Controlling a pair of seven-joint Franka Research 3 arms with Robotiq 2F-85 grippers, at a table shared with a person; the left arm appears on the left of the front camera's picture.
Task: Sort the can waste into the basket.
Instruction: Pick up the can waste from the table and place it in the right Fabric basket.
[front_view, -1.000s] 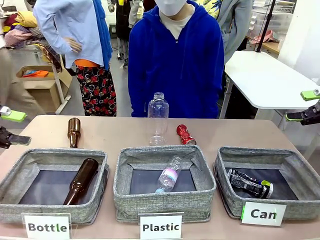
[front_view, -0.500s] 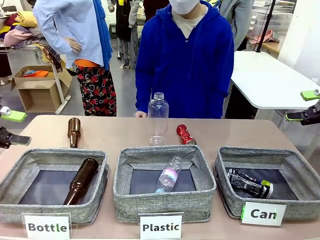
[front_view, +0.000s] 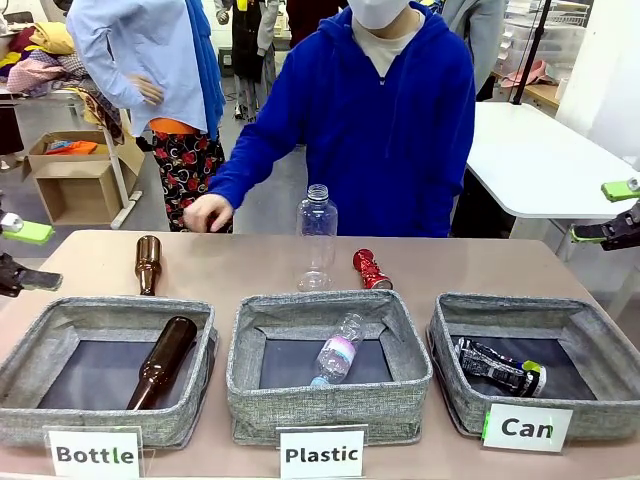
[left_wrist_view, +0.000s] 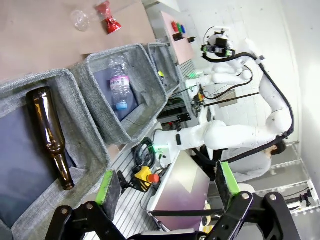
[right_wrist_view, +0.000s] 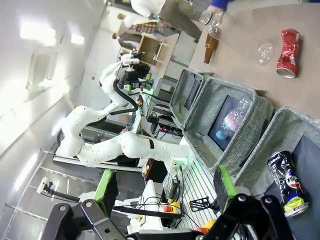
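Can waste is sitting half sorted: the black can, crumpled and showing white and green marks, is lying on the dark bottom of the "Can" basket, while the red can, shiny and crushed at its waist, is lying on the table near the clear bottle, beyond the "Plastic" basket. Judging by this, the red can's pickup is not yet beginning: the right gripper and left gripper are hanging at the table's sides, jaws spread wide and gripping nothing. Next, the nearer right arm is probably needing to reach in, pinch the can, and avoid tipping the bottle.
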